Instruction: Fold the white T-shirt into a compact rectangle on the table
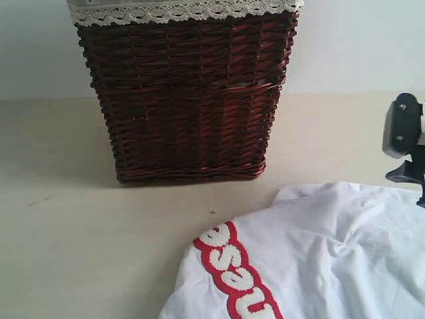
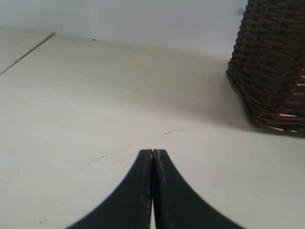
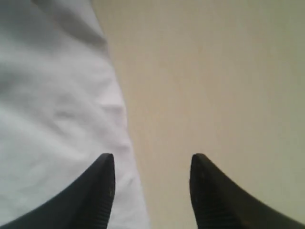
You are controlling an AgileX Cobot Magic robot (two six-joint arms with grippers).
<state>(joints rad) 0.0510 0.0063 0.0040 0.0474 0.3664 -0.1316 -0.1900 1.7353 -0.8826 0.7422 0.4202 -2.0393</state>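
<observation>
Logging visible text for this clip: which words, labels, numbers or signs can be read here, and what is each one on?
On the white T-shirt: fuzzy white letters outlined in red, lying sideways and cut off by the picture's edge; too incomplete to read as a word.
On the wicker basket and the table: no text.
Both wrist views: no text.

Dark red-brown wicker basket (image 1: 189,100) takes the middle here, cream lace trim (image 1: 179,11) running round its rim. Behind it rises a plain pale grey-blue wall (image 1: 36,46), and under it spreads the wide beige table (image 1: 80,252). The light is soft and even, with the basket's faint shadow on the tabletop to its left.
</observation>
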